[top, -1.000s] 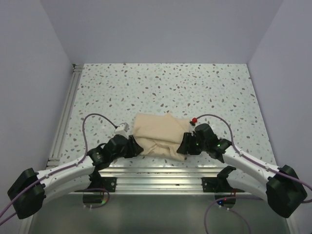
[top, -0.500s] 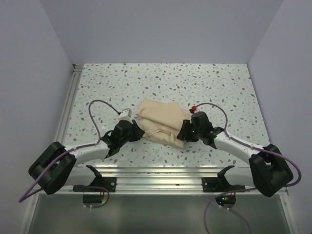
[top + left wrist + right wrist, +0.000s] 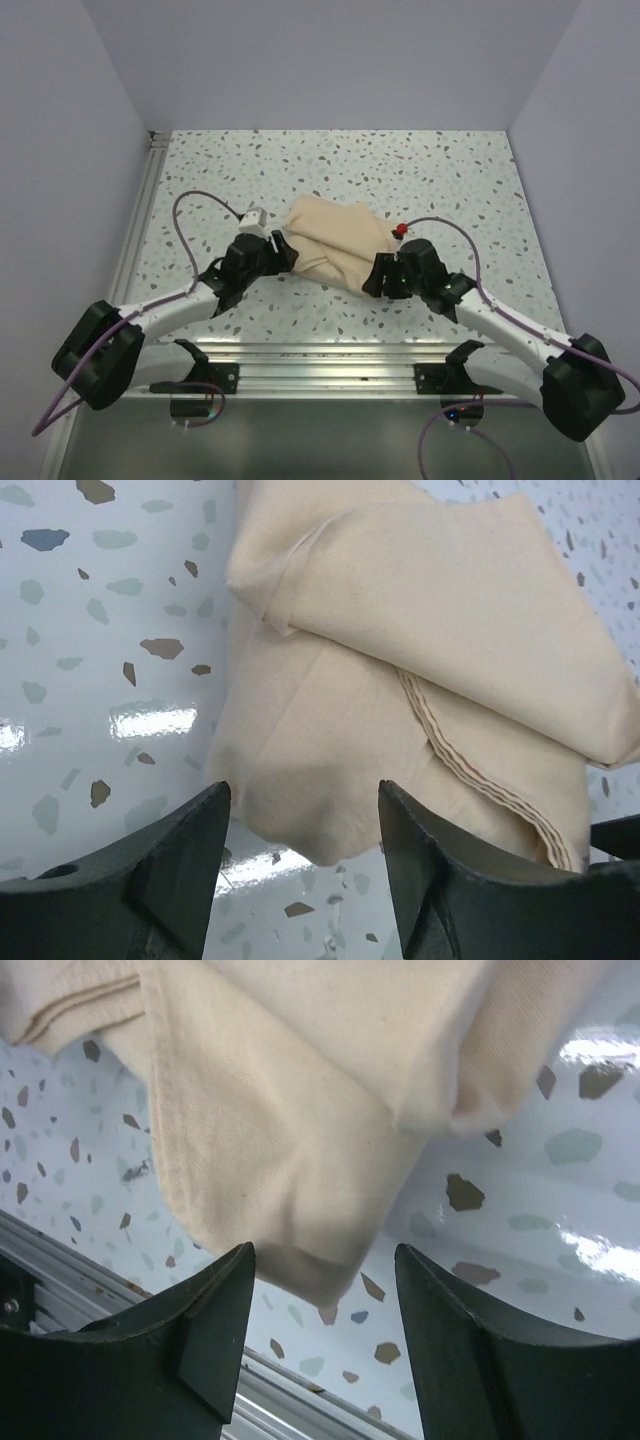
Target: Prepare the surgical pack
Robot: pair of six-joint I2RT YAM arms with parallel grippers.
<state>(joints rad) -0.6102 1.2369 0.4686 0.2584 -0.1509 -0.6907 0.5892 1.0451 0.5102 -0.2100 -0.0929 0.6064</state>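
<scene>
Wrapping stage of pack preparation. We see the surgical pack (image 3: 335,243) as a folded tan bundle lying near the middle of the speckled table (image 3: 450,180), slightly towards the near edge, with several cloth layers overlapping and a stitched hem exposed along one flap. No tray or packets show; we take any contents to be covered by the cloth.

The left gripper (image 3: 302,795) sits at the bundle's near-left corner with its jaws apart. A rounded cloth corner lies between the two fingers (image 3: 180,870), but nothing is clamped. The right gripper (image 3: 325,1255) sits at the near-right corner, also with its jaws spread and holding nothing. A hanging fold of cloth lies just ahead of its fingers (image 3: 450,1330), with the table's aluminium rail (image 3: 60,1250) visible beyond.

We judge that the bundle is partly folded and that both arms are placed for a fresh hold on its near corners. The next move probably calls for each gripper to advance until a cloth edge lies well inside the jaws, then close on one layer only. Both sides would then have to lift or tuck together, so that the bundle neither skews nor unfolds.
</scene>
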